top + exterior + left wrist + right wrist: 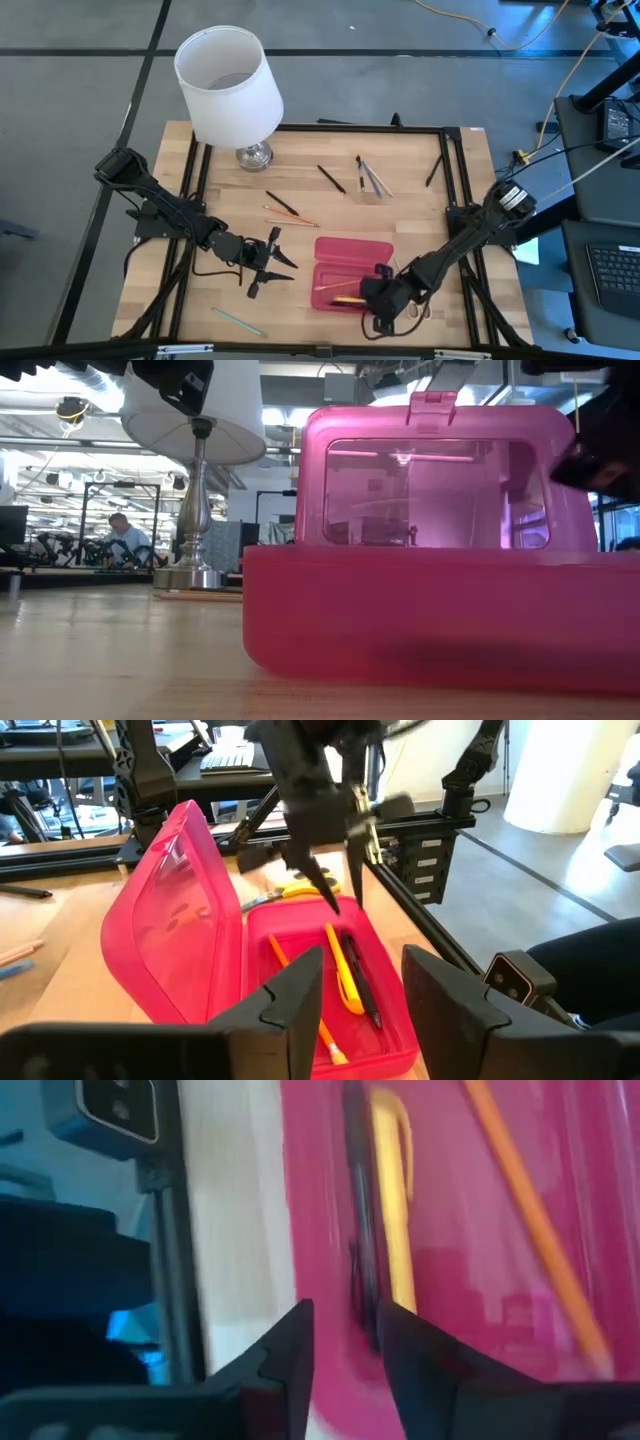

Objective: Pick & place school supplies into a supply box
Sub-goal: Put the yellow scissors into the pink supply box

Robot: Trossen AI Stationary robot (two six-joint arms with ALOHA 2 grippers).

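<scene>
Right gripper (378, 300): over the near right end of the supply box (352, 248), fingers (322, 885) slightly spread, pinching nothing.
Left gripper (262, 262): just left of the box, fingers parted, empty.
Supply box: near middle of the table (400, 215), lid up.
Inside box: orange pencil (300, 990), yellow pen (345, 975), black pen (365, 982).
Scissors (285, 892): on wood just right of the box.
Loose supplies: black pens (331, 178) and grey pencils (372, 178) at far side; teal pencil (238, 321) at near left.
Lamp (228, 85): far left corner.

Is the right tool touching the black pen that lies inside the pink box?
No. In the left wrist view the right tool hangs open just above the black pen in the pink box.
</scene>
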